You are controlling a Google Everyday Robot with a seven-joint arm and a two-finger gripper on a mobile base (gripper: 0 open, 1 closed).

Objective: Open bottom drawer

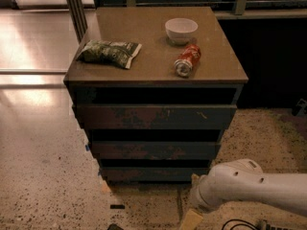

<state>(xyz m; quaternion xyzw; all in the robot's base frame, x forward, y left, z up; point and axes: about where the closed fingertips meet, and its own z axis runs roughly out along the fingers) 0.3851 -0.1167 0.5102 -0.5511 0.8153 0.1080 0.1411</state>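
Observation:
The bottom drawer (pixel 154 174) is the lowest and slimmest of three dark, scuffed drawer fronts in the cabinet, and it looks closed. Above it are the middle front (pixel 154 150) and the tallest front (pixel 154 117). My white arm (pixel 249 188) comes in from the lower right. My gripper (pixel 192 218) hangs low in front of the cabinet's bottom right corner, just above the floor, below and in front of the bottom drawer. I cannot tell whether it touches the drawer.
On the brown cabinet top (pixel 144 37) lie a green snack bag (pixel 109 52), a white bowl (pixel 181 30) and a red can (pixel 187 60) on its side. Speckled floor (pixel 43 186) surrounds the cabinet. A dark cable (pixel 235 224) lies at the bottom right.

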